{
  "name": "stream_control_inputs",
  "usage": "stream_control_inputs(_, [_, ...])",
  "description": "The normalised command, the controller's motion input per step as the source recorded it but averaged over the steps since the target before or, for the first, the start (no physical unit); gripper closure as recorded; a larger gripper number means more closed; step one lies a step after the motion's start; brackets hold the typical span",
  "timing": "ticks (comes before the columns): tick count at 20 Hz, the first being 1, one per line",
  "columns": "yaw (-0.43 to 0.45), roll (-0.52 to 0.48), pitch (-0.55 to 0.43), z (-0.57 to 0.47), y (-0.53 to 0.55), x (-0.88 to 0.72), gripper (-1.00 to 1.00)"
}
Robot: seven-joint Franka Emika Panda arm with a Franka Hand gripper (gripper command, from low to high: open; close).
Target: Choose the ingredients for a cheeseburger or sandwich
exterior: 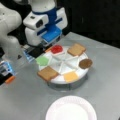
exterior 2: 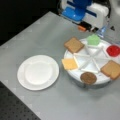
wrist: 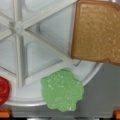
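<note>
The ingredients lie around the rim of a white divided round tray: red tomato, toast, brown patty, yellow cheese, a second toast and green lettuce. My gripper hangs above the tray's back edge in both front views, nearest the lettuce and tomato. The wrist view looks down on the lettuce, with toast and tomato at either side. Orange fingertips sit far apart with nothing between them. The cheeseburger or sandwich is out of view.
A plain white round plate stands bare on the grey table in front of the tray, at a front view's left. Blue and orange hardware sits at a front view's left edge. A dark perforated surface lies beyond the table's corner.
</note>
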Motion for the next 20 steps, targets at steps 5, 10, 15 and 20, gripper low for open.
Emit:
stream_control_inputs(5, [0.066, 0.323, 0.080, 0.00, -0.19, -0.01, -1.00])
stream_control_inputs(10, [0.018, 0.389, 0.068, -0.01, -0.56, -0.03, -1.00])
stream_control_inputs(15, [-0.020, 0.332, 0.027, -0.04, -0.46, -0.04, -1.00])
stream_control_inputs(20, [-0.018, 0.302, 0.031, -0.02, -0.17, -0.07, -1.00])
